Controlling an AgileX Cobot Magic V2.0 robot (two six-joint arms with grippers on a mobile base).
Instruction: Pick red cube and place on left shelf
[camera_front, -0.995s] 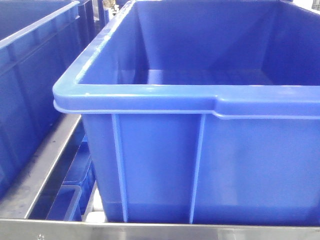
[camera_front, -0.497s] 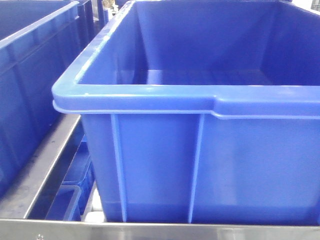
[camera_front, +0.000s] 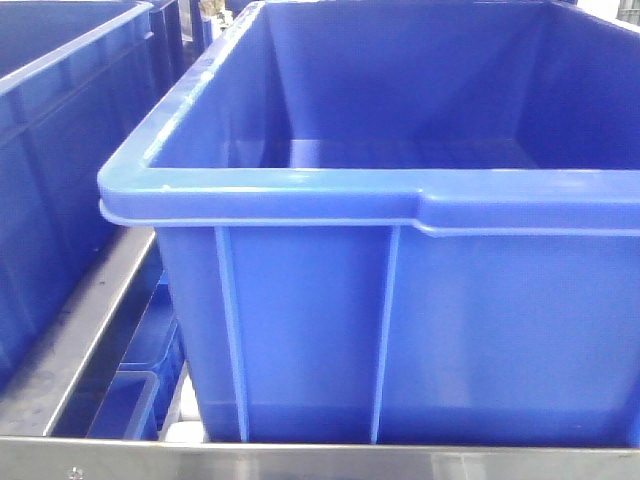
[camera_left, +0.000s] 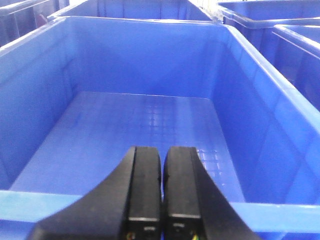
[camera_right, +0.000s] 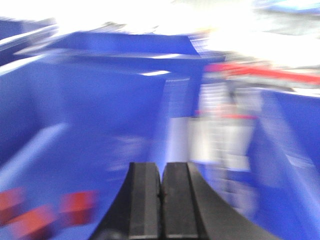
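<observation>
In the blurred right wrist view, red cubes lie at the lower left: one red cube (camera_right: 78, 206) and two more (camera_right: 33, 221) (camera_right: 7, 200) beside it, all on a blue bin floor. My right gripper (camera_right: 161, 172) is shut and empty, to the right of the cubes. My left gripper (camera_left: 163, 156) is shut with nothing in it, hanging over the near rim of an empty blue bin (camera_left: 150, 125). No cube shows in the front view. I cannot tell which surface is the left shelf.
A large blue bin (camera_front: 400, 200) fills the front view, resting on a metal rack rail (camera_front: 80, 340). Another blue bin (camera_front: 60, 150) stands at its left. More blue bins (camera_left: 280, 30) sit at the right in the left wrist view. A blurred white and red structure (camera_right: 235, 115) stands right of the right gripper.
The blue bin has shifted slightly left in the front view, so the view has moved a little. Nothing was grasped or released.
</observation>
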